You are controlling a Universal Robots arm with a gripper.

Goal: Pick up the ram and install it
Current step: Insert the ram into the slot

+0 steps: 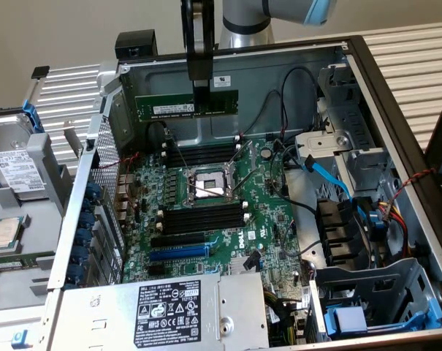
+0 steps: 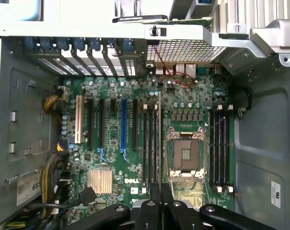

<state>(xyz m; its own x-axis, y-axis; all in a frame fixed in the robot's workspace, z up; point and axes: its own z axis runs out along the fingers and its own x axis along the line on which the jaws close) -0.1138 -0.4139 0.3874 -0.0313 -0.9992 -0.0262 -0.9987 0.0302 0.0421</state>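
Hanging over the open case, the gripper (image 1: 200,101) has its jaws pinched on the ram (image 1: 166,108), well above the motherboard (image 1: 272,219). CPU socket (image 1: 206,184), black memory slots (image 1: 202,217) and a blue cable (image 1: 326,175) sit below.

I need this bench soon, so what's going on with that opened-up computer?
The robot arm's gripper is shut on the ram, holding the green stick level in the air above the open computer case. It hangs over the motherboard, above the black memory slots, and is not yet seated. The slots on both sides of the processor socket look empty.
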